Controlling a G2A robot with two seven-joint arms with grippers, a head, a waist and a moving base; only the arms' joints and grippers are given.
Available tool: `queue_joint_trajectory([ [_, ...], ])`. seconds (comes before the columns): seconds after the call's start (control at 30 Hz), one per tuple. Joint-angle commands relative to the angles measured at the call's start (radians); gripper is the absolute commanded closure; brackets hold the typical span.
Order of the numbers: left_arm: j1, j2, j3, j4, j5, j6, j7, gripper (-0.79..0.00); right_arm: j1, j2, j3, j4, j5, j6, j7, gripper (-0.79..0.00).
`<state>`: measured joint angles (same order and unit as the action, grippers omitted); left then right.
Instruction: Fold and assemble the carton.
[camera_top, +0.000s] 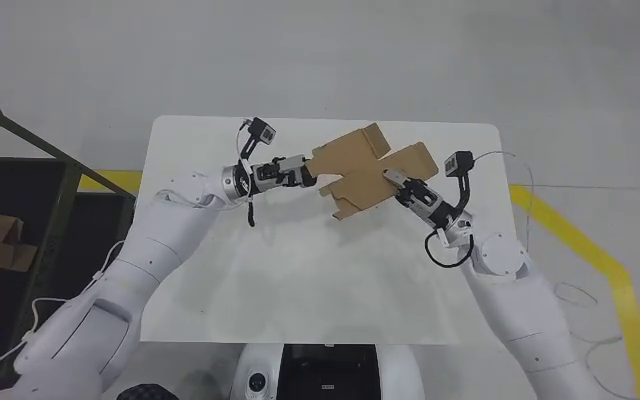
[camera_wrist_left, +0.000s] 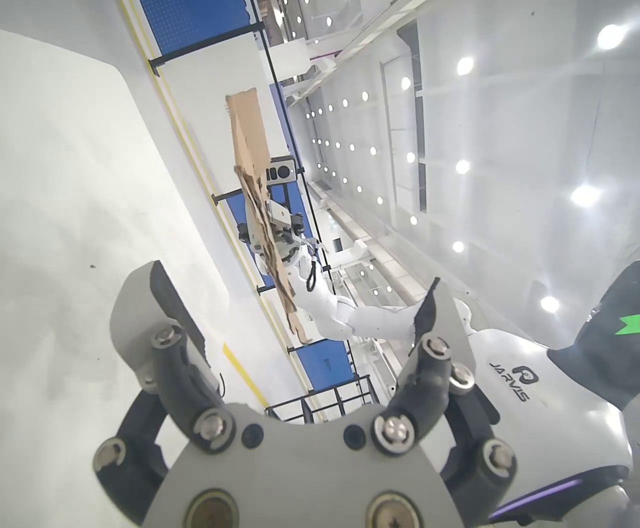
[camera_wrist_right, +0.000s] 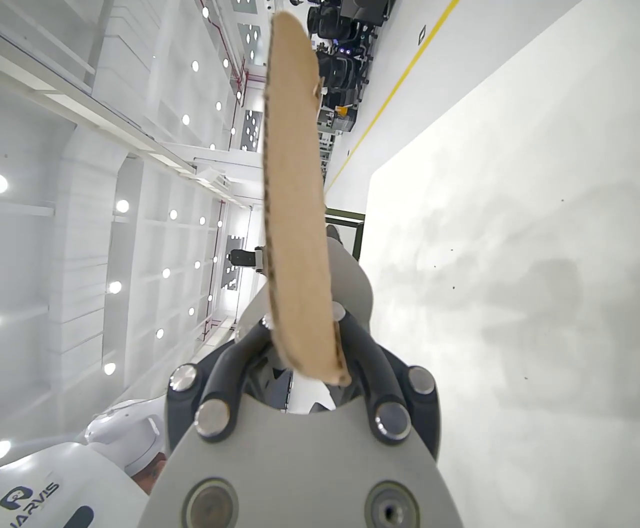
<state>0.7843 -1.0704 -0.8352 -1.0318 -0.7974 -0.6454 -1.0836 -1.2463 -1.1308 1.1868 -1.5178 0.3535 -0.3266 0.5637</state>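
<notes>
One carton (camera_top: 370, 170), top view: flat brown corrugated blank, not yet folded, with a stepped outline and flaps sticking out. It sits over the far half of the white surface (camera_top: 300, 290). Left gripper (camera_top: 308, 173) is at its left edge, right gripper (camera_top: 393, 181) is on its right part.

Left wrist view: left gripper (camera_wrist_left: 292, 297) jaws spread wide, nothing between them. Carton (camera_wrist_left: 252, 150) is seen edge-on farther off, fluted edge showing, clear of the surface (camera_wrist_left: 75, 200). Right gripper (camera_wrist_left: 280, 225) is at it on the far side.

Right wrist view: right gripper (camera_wrist_right: 300, 320) jaws clamped on the carton (camera_wrist_right: 295, 225). The panel runs out edge-on from between them, apart from the surface (camera_wrist_right: 500, 250). Visible faces are plain brown.
</notes>
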Motion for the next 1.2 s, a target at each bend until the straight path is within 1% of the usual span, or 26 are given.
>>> queue_joint_trajectory([
  [0.0,-0.001,-0.008,0.007,0.000,0.017,-0.003,0.025,-0.785,-0.018,-0.001,-0.002,-0.023,-0.020,0.004,-0.020,0.000],
  [0.17,-0.003,-0.024,0.021,0.003,0.050,-0.005,0.038,-0.785,-0.044,-0.002,0.000,-0.056,-0.041,0.007,-0.044,0.000],
  [0.23,-0.005,-0.029,0.021,0.008,0.054,-0.003,0.038,-0.739,-0.047,-0.002,0.003,-0.062,-0.052,0.006,-0.050,0.000],
  [0.27,-0.005,-0.031,0.021,0.011,0.053,-0.001,0.037,-0.646,-0.048,-0.002,0.004,-0.065,-0.060,0.006,-0.053,0.000],
  [0.3,-0.006,-0.033,0.020,0.013,0.052,0.000,0.035,-0.597,-0.049,-0.003,0.003,-0.069,-0.066,0.008,-0.055,0.000],
  [0.4,-0.007,-0.039,0.014,0.017,0.046,-0.002,0.031,-0.366,-0.050,-0.004,0.001,-0.077,-0.075,0.013,-0.056,0.000],
  [0.43,-0.007,-0.041,0.012,0.018,0.045,-0.003,0.029,-0.320,-0.049,-0.005,-0.001,-0.079,-0.079,0.014,-0.056,0.000],
  [0.47,-0.007,-0.042,0.010,0.019,0.042,-0.001,0.026,-0.302,-0.049,-0.006,-0.002,-0.081,-0.083,0.016,-0.056,0.000],
  [0.57,-0.007,-0.047,0.005,0.022,0.042,0.000,0.019,-0.151,-0.046,-0.008,-0.009,-0.085,-0.097,0.022,-0.059,0.000],
  [0.6,-0.007,-0.048,0.003,0.022,0.042,0.000,0.017,0.000,-0.046,-0.009,-0.011,-0.085,-0.101,0.024,-0.060,0.000],
  [0.83,-0.007,-0.058,-0.009,0.031,0.046,0.005,0.003,0.000,-0.049,-0.013,-0.016,-0.093,-0.121,0.027,-0.072,0.000],
  [0.87,-0.008,-0.059,-0.012,0.032,0.046,0.007,0.001,0.000,-0.050,-0.013,-0.016,-0.094,-0.122,0.025,-0.067,-0.092],
  [0.9,-0.009,-0.060,-0.014,0.032,0.046,0.008,0.001,0.000,-0.050,-0.013,-0.015,-0.094,-0.118,0.023,-0.063,-0.299],
  [0.93,-0.009,-0.061,-0.017,0.033,0.045,0.008,-0.002,0.000,-0.050,-0.013,-0.013,-0.094,-0.116,0.023,-0.061,-0.785],
  [1.07,-0.015,-0.062,-0.036,0.041,0.038,0.021,-0.022,0.000,-0.044,-0.012,0.003,-0.085,-0.092,0.018,-0.025,-0.785],
  [1.17,-0.030,-0.058,-0.056,0.060,0.039,0.046,-0.072,0.000,-0.028,-0.008,0.029,-0.057,-0.072,0.006,0.023,-0.785],
])
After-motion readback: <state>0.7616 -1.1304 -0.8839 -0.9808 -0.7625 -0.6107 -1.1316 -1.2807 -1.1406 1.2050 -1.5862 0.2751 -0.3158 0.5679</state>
